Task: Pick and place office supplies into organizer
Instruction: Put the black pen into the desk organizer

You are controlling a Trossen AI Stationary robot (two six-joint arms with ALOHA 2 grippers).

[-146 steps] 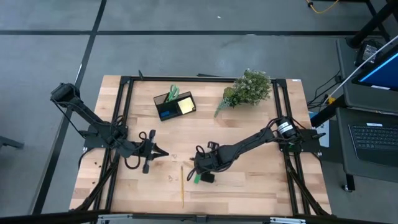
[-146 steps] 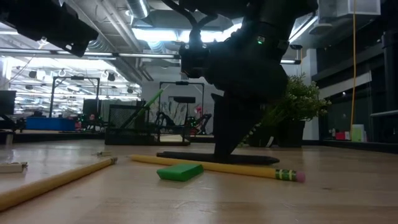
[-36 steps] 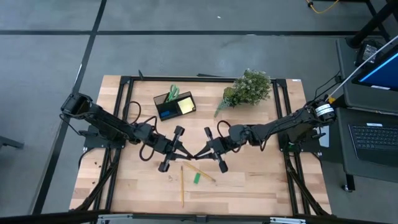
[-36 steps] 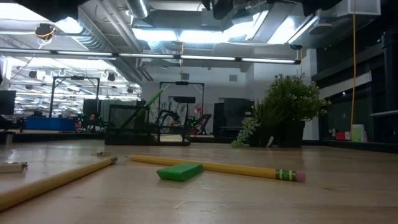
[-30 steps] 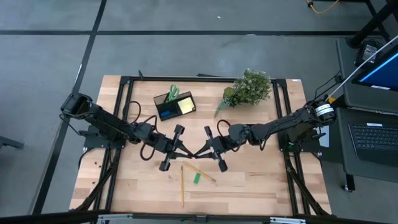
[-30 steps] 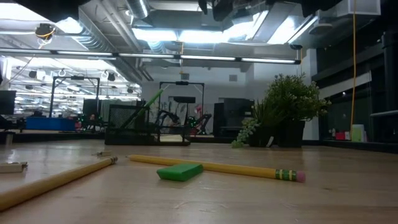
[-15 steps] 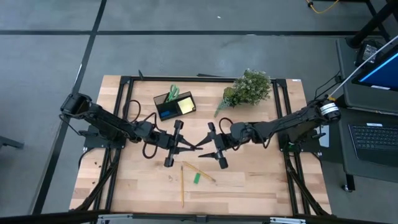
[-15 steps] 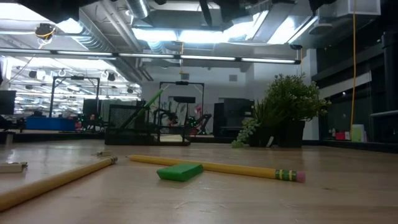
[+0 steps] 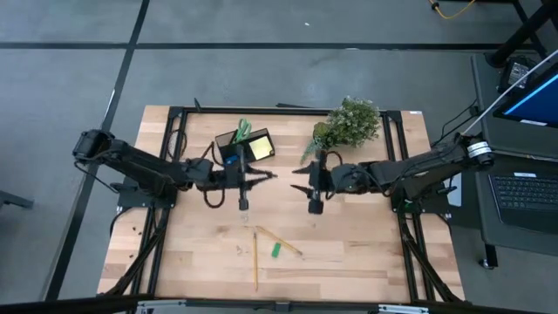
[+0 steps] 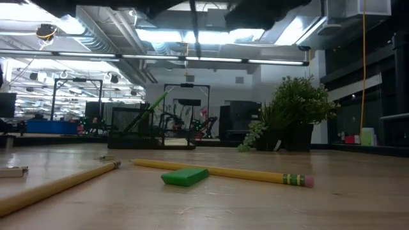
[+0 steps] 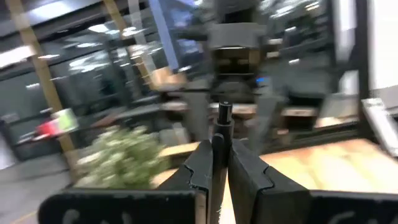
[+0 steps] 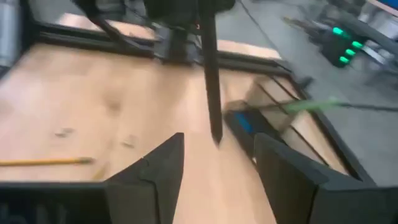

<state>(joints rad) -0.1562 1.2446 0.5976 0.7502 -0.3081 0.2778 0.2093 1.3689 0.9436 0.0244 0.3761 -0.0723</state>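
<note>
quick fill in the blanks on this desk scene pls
1. The left claw is shut on a black ___.
2. The right claw is ___ and empty.
3. The green block lies on the table by a yellow ___.
4. The scissors stand in the ___.

Missing: pen; open; pencil; organizer

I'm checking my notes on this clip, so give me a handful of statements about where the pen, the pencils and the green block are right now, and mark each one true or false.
1. The left gripper is shut on a black pen. True.
2. The right gripper holds the pen. False: its fingers stand open and empty, the pen beyond them.
3. The small green block sits in the organizer. False: it lies on the table.
4. Two yellow pencils lie on the table by the green block. True.
5. The green-handled scissors lie beside the pencils. False: they stand in the organizer.
</note>
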